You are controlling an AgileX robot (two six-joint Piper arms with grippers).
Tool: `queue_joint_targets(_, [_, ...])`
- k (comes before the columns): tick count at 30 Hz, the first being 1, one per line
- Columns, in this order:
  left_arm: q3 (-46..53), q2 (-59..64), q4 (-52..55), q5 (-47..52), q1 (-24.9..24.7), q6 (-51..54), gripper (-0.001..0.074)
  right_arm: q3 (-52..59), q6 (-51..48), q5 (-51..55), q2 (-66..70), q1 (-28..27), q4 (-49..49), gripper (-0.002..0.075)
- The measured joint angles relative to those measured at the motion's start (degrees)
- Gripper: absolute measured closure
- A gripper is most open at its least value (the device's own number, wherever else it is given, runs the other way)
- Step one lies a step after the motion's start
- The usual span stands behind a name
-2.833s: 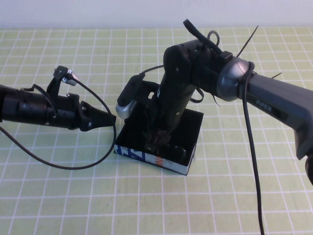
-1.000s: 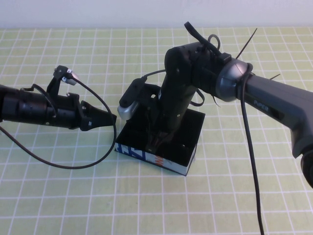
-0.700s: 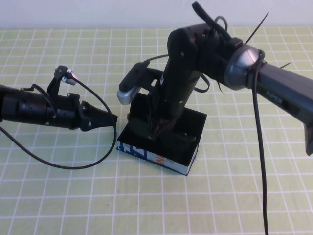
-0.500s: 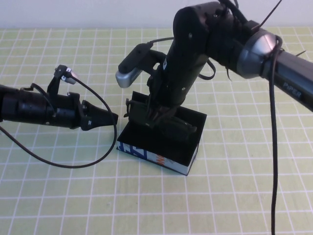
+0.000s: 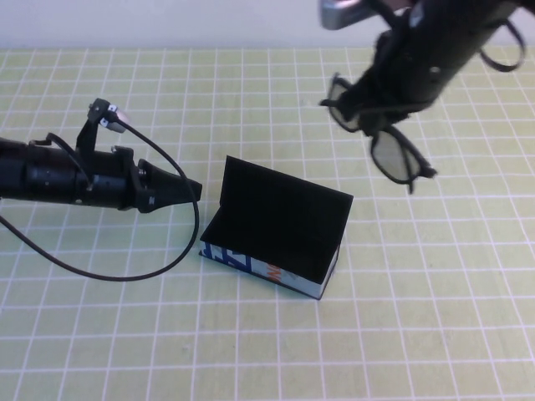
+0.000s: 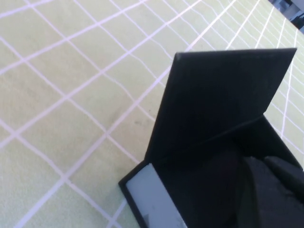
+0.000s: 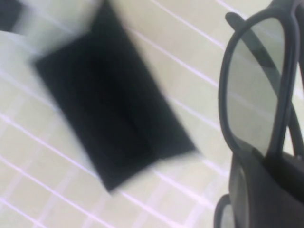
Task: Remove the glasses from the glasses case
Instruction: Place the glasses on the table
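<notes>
Right tool (image 5: 378,107) is clamped on the glasses (image 5: 380,138), held high above the tabletop (image 5: 100,334), clear of the case (image 5: 276,230). Left tool (image 5: 180,194), apparently closed and empty, is parked beside the raised lid, not touching it.

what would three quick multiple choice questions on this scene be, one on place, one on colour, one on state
1. Where are the glasses?
A. inside the case
B. in the air, held by the right claw
C. flat on the table

2. What colour is the glasses case lid?
A. black
B. red
C. white

3. How does the case stand?
A. shut
B. upside down
C. open, lid raised

Answers: 1 B, they hang from the right claw, up and to the right of the case. 2 A, the lid is matte black. 3 C, the lid stands up, with the left claw beside it.
</notes>
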Motion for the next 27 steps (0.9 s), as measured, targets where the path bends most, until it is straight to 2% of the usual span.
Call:
queue_joint_targets(6, [0.0,-1.8,0.5,0.1,0.0,0.0,0.0739,18.7,2.4,-7.8,-6.9,-10.7,7.3,0.071])
queue_joint_targets(11, [0.0,-3.2,0.8,0.1,0.0,-0.7,0.0739,32.0,2.4,-17.8,-7.1,-12.8,14.1,0.071])
queue_joint_targets(16, [0.0,-4.1,0.9,0.0,0.0,-1.5,0.0739,36.3,1.3,-24.2,-4.0,-12.8,19.7,0.071])
queue_joint_targets(21, [0.0,-4.5,1.2,-0.1,0.0,-2.0,0.0739,36.6,0.2,-25.2,-0.1,-12.8,23.0,0.0705])
queue_joint_targets(24, [0.0,-4.5,1.4,-0.1,0.0,-2.3,0.0739,36.6,0.0,-25.2,1.8,-12.8,23.5,0.0669])
queue_joint_targets(27, [0.0,-4.5,1.9,-0.1,0.0,-2.4,0.0739,36.6,0.0,-25.2,2.7,-12.8,23.7,0.0577])
